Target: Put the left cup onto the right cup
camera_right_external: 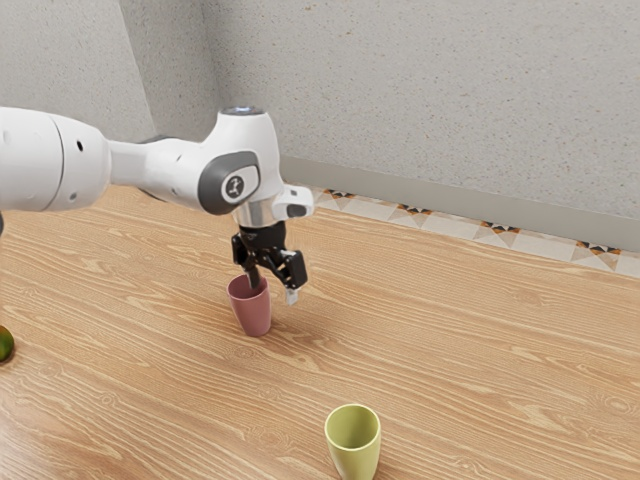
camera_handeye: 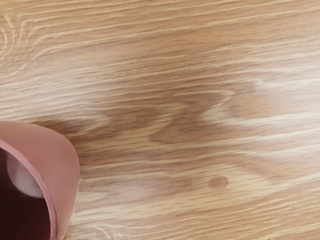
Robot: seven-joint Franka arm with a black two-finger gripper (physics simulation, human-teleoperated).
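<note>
Wood-grain counter (camera_right_external: 470, 340) runs back to a strip of patterned tile (camera_right_external: 500, 232) under a grey speckled wall (camera_right_external: 450, 90). Two cups stand on it, well apart: one pink cup (camera_right_external: 250, 305) and one yellow-green cup (camera_right_external: 352, 440) nearer the front edge. The black hand (camera_right_external: 273, 290) straddles the pink cup's rim with its fingers spread, one inside and one clear outside.
</note>
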